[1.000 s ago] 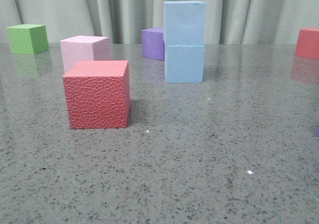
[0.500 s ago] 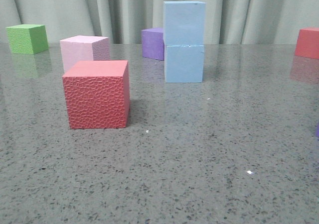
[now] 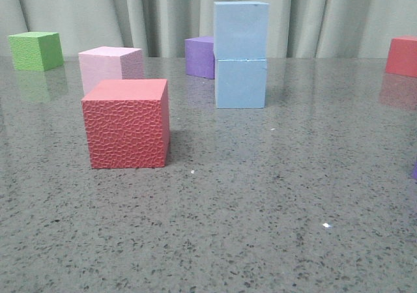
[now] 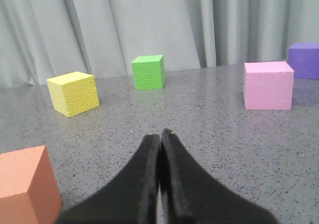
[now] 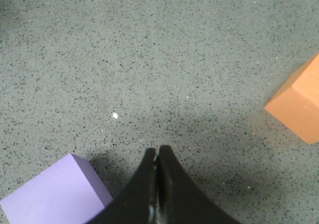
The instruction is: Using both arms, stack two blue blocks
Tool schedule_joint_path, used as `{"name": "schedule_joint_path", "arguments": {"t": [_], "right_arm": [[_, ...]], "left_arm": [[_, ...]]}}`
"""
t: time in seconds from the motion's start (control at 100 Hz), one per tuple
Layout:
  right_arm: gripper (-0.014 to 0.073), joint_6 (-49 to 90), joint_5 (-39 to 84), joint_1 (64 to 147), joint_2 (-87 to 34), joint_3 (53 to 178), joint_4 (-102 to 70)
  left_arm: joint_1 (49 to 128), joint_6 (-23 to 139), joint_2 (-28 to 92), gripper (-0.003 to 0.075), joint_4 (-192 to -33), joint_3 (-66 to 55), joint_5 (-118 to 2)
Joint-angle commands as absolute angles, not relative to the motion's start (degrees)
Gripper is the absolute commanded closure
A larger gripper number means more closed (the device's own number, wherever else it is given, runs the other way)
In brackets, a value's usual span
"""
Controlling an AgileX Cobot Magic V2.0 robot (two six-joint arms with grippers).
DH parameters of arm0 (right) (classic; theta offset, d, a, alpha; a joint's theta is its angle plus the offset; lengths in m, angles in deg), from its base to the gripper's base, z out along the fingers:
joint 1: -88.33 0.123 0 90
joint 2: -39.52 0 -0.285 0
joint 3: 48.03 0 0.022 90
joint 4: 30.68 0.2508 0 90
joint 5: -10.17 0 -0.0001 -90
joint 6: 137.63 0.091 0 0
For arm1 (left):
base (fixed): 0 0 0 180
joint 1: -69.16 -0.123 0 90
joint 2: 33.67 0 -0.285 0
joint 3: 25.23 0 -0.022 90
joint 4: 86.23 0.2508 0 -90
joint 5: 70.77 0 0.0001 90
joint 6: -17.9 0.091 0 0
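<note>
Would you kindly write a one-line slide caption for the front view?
Two blue blocks stacked upright on the grey table, with red, pink, green and purple cubes around.

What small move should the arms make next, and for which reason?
Probably none beyond staying back at rest. One blue block already sits squarely on the other blue block, and nothing touches them. The left gripper and the right gripper both have their jaws closed on nothing, away from the stack, so any approach would only risk knocking it.
</note>
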State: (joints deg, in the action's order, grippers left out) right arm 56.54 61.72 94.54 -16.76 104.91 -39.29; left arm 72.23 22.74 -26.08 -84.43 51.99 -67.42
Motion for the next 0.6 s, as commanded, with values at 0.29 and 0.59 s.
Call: {"name": "schedule_joint_path", "arguments": {"t": [0.29, 0.59], "right_arm": [[0.0717, 56.20, 49.06, 94.16, -7.53, 98.98, -39.67], [0.0717, 56.20, 32.66, 94.16, 8.30, 84.74, -39.31]], "left_arm": [[72.05, 22.21, -28.03, 0.0739, -84.71, 54.35, -72.25], [72.05, 22.21, -28.03, 0.0739, -84.71, 54.35, -72.25]]}}
